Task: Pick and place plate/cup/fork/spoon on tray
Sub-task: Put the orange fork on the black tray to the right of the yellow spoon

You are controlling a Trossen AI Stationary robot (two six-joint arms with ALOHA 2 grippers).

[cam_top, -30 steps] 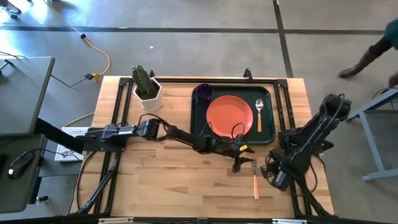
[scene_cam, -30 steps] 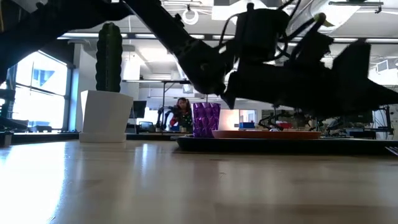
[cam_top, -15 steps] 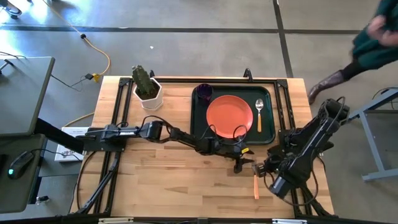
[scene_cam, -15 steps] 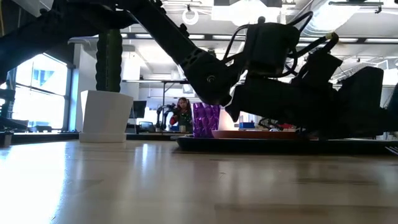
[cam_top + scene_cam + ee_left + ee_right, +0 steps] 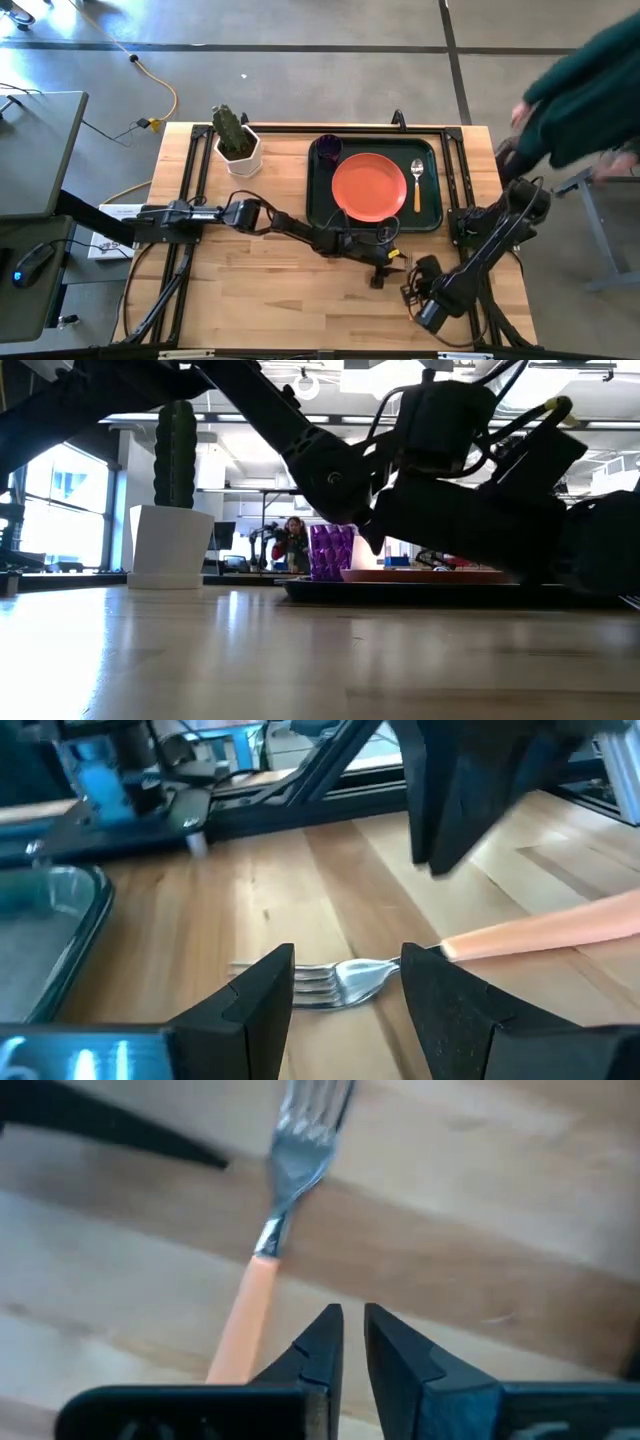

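The orange-handled fork (image 5: 345, 982) lies flat on the wooden table in front of the tray's near right corner; in the high view my right arm covers it. My left gripper (image 5: 345, 965) (image 5: 390, 270) is open and low over the table, a finger on either side of the fork's tines and neck. My right gripper (image 5: 353, 1320) (image 5: 416, 292) points down, shut and empty, beside the fork's handle (image 5: 245, 1315). The red plate (image 5: 369, 186), the purple cup (image 5: 327, 150) and the spoon (image 5: 417, 183) rest on the green tray (image 5: 318, 200).
A white pot with a cactus (image 5: 236, 140) stands at the table's far left. A person in a dark green top (image 5: 590, 95) leans in beyond the table's right edge. Bare wood lies toward the near left. Black frame rails run along the table's edges.
My right gripper has swung toward the table's near edge and somewhat left, over the fork's handle. My left gripper has sunk a little toward the fork's tines and stays open. The fork has not moved. The person has come closer at the right.
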